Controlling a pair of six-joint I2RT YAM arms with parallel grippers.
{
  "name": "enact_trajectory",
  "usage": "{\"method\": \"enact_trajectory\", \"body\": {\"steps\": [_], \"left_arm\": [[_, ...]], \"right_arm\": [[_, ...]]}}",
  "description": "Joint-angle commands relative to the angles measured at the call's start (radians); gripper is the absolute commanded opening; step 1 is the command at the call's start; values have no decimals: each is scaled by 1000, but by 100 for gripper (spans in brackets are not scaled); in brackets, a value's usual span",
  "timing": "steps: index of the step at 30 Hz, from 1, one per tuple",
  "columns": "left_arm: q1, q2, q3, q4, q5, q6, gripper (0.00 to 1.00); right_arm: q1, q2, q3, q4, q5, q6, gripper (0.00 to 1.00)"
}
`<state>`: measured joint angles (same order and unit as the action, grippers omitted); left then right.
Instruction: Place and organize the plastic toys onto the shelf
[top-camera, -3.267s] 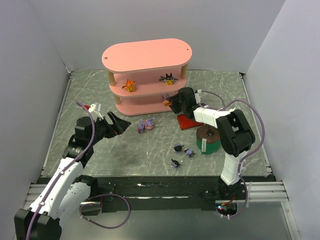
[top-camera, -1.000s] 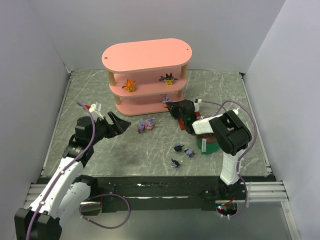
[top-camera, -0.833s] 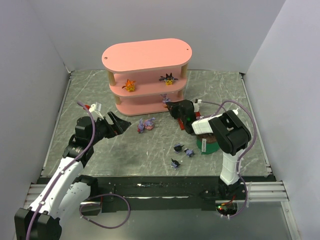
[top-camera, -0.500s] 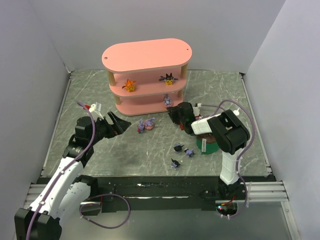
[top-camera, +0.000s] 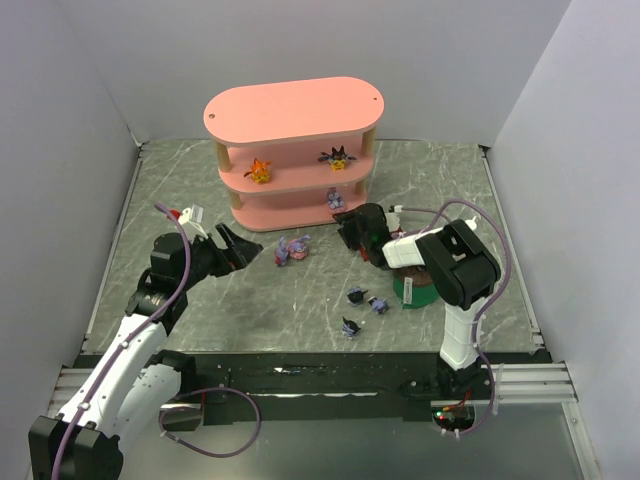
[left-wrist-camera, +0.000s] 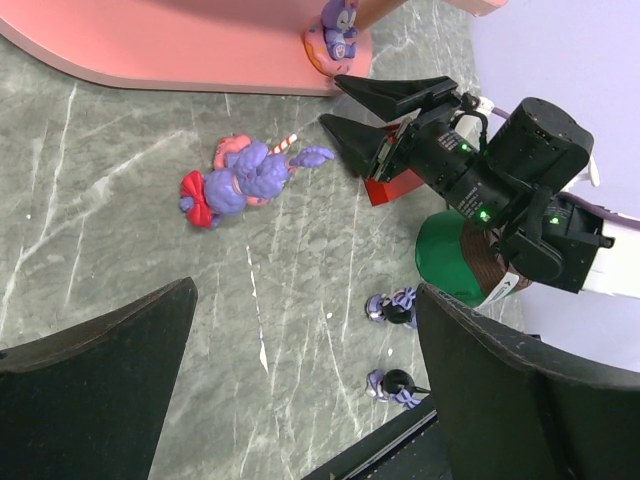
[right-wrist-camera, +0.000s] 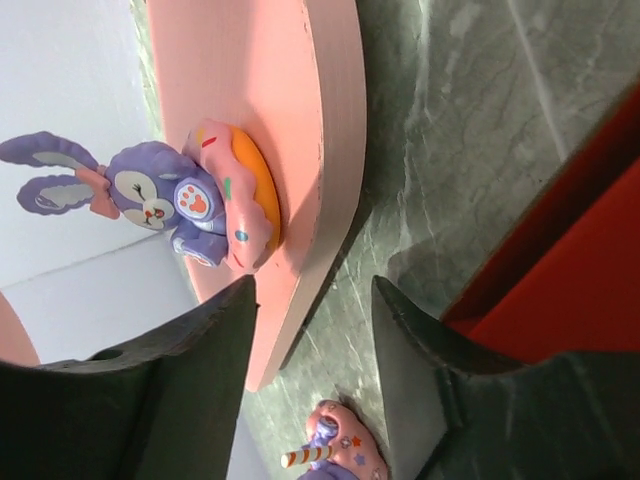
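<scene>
The pink shelf (top-camera: 295, 110) stands at the back. The orange toy (top-camera: 259, 170) and the spiky black toy (top-camera: 338, 158) sit on its middle tier. A lilac-pink toy (top-camera: 335, 200) stands on the bottom tier, and shows in the right wrist view (right-wrist-camera: 190, 205). Two lilac-pink toys (top-camera: 292, 249) lie together on the table. Three dark toys (top-camera: 356, 295) (top-camera: 379, 304) (top-camera: 349, 326) lie nearer. My right gripper (top-camera: 348, 232) is open and empty, low by the shelf's right end. My left gripper (top-camera: 235, 250) is open and empty, left of the lilac pair.
A flat red box (top-camera: 372, 252) lies partly under my right arm. A green cylinder with a brown top (top-camera: 415, 285) stands to its right. Grey walls close in the table on the left, back and right.
My right gripper has drawn back from the shelf's bottom tier and moved slightly lower, leaving the lilac-pink toy standing there. My left arm has not moved.
</scene>
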<state>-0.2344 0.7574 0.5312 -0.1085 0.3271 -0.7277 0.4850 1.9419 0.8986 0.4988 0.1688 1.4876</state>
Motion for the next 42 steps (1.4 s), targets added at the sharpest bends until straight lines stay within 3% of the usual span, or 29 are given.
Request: {"method": "enact_trajectory", "body": {"steps": [1, 14, 16, 19, 23, 26, 29, 33, 42], "left_arm": [[-3, -6, 0, 46, 15, -19, 96], [-15, 8, 4, 27, 6, 7, 96], [-60, 20, 18, 24, -49, 20, 96], [-195, 60, 47, -31, -242, 30, 97], [-295, 131, 67, 3, -323, -24, 99], [-354, 209, 90, 36, -477, -47, 90], [-385, 312, 124, 53, -558, -42, 77], [-404, 442, 171, 78, -600, -9, 67], [-422, 605, 289, 92, -698, 62, 58]], "right_arm": [[-5, -66, 2, -118, 43, -59, 60], [-5, -299, -84, -127, -40, -240, 66], [0, -375, -125, -155, -51, -285, 66], [3, -463, -167, -216, -58, -342, 67], [6, -572, -185, -273, -72, -452, 67], [7, -641, -171, -315, -83, -541, 67], [7, -702, -159, -339, -110, -608, 67], [9, -780, -158, -365, -149, -670, 67], [10, -932, -210, -411, -183, -730, 67]]}}
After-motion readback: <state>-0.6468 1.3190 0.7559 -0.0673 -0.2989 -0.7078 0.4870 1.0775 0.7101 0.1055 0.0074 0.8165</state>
